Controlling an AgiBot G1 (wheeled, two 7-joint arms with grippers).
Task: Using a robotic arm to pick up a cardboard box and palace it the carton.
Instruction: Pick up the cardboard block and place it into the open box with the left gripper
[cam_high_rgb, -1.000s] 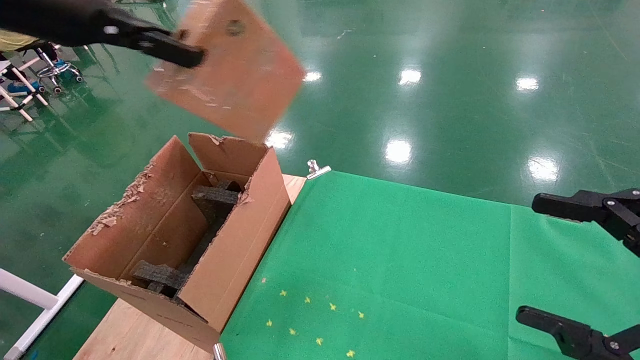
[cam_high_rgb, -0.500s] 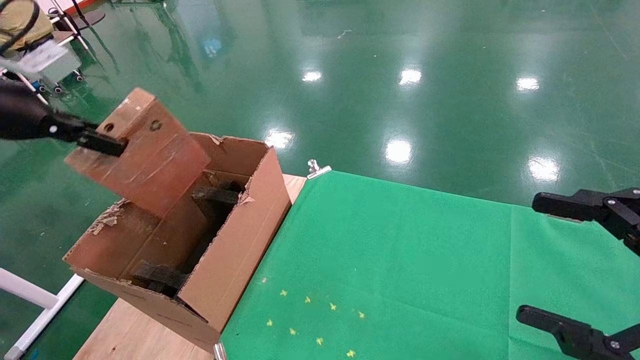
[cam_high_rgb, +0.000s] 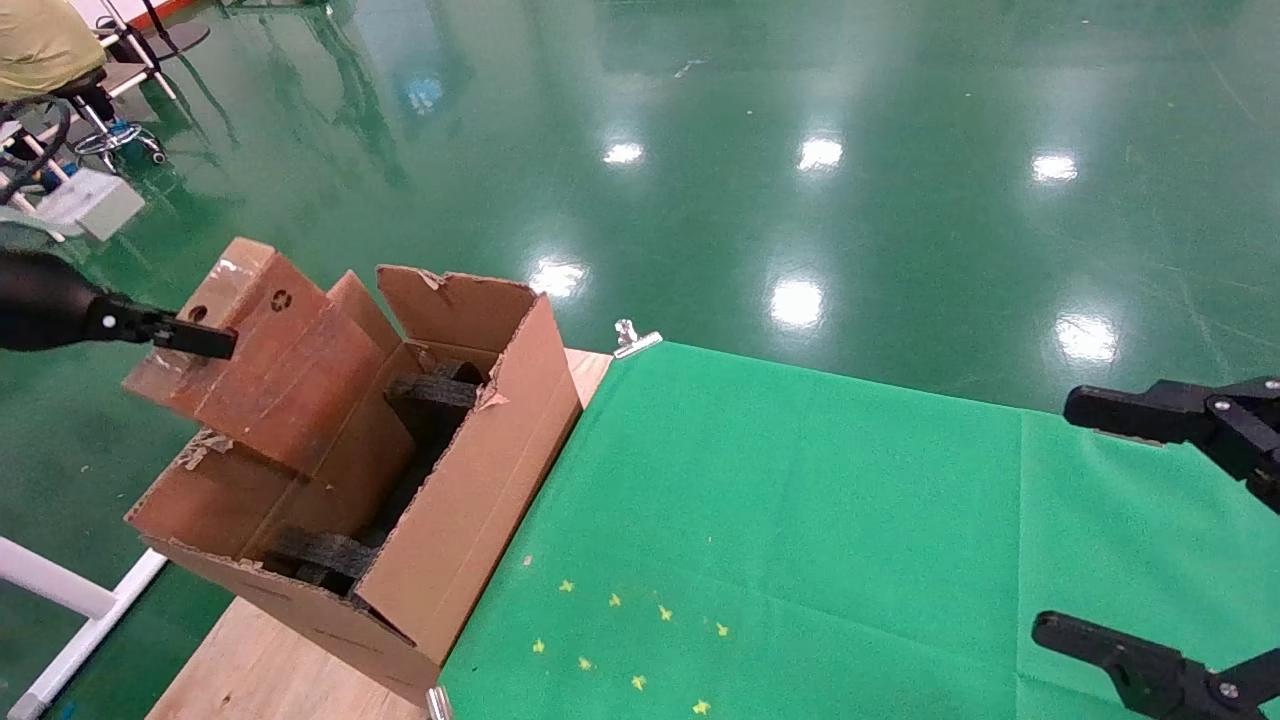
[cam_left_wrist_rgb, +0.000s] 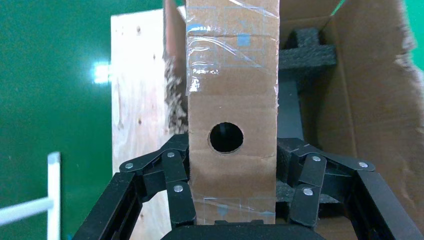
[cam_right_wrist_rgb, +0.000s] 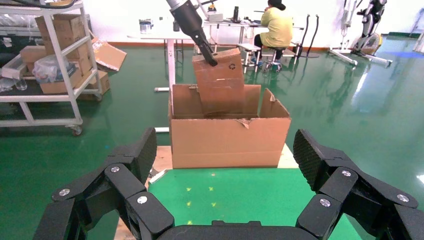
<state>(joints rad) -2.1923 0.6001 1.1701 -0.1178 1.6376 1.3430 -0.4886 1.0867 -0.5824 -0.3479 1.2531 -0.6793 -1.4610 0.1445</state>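
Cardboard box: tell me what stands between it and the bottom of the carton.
The cardboard box, clamped in the left tool, is already partly inside the carton. Black foam blocks sit at both ends of the carton's interior; the gap between them looks open below the box.

floor (cam_high_rgb: 900, 90): glossy green
table (cam_high_rgb: 270, 670): bare wood under matt green cloth (cam_high_rgb: 800, 520)
carton (cam_high_rgb: 470, 500): rough torn corrugated cardboard
cardboard box (cam_left_wrist_rgb: 232, 100): shiny clear tape

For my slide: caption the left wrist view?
Left gripper clamps the cardboard box over the open carton.
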